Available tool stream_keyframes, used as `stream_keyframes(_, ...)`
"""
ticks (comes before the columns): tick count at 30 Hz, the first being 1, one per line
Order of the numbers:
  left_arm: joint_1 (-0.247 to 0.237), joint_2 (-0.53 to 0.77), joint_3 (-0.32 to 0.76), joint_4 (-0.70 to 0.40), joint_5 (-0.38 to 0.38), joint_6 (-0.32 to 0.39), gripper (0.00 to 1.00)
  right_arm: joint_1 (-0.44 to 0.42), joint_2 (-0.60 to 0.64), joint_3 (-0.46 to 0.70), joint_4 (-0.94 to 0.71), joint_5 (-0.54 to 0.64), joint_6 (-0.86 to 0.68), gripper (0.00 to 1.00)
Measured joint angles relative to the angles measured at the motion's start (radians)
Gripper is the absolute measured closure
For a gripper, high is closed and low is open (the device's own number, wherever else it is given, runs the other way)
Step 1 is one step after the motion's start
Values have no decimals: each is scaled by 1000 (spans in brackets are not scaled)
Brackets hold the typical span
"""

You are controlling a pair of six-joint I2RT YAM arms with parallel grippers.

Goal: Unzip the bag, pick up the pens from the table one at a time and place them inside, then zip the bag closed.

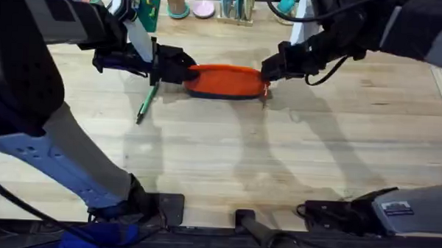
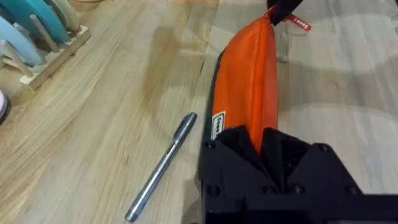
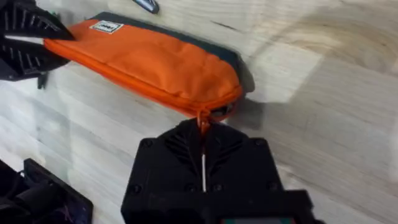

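The orange bag (image 1: pixel 226 81) lies across the middle of the table (image 1: pixel 227 161), its navy base on the wood. My left gripper (image 1: pixel 177 68) is shut on the bag's left end; in the left wrist view the fabric (image 2: pixel 252 74) runs into the left gripper (image 2: pixel 261 142). My right gripper (image 1: pixel 271 70) is shut on the zipper pull (image 3: pixel 203 118) at the bag's (image 3: pixel 149 62) right end. A green pen (image 1: pixel 146 105) lies left of the bag in front of the left gripper. A silver pen (image 2: pixel 163 167) lies beside the bag.
A wooden rack with teal plates (image 2: pixel 37 37) stands at the back. A cup of utensils (image 1: pixel 176 3) and a pink dish line the far edge. The arm bases sit at the near edge.
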Motion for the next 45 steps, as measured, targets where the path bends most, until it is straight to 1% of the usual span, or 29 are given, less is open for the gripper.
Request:
stream_keyframes(9,0,0,0,2,0,0,959,2,0,3,0,-19,0,970)
stream_keyframes(15,0,0,0,3,0,0,959,19,0,12,0,-19,0,970)
stream_keyframes(22,0,0,0,4,0,0,959,66,0,53,-6,23,0,971)
stream_keyframes(30,0,0,0,3,0,0,959,102,0,58,3,46,8,972)
stream_keyframes(45,0,0,0,5,0,0,959,173,0,58,109,60,76,972)
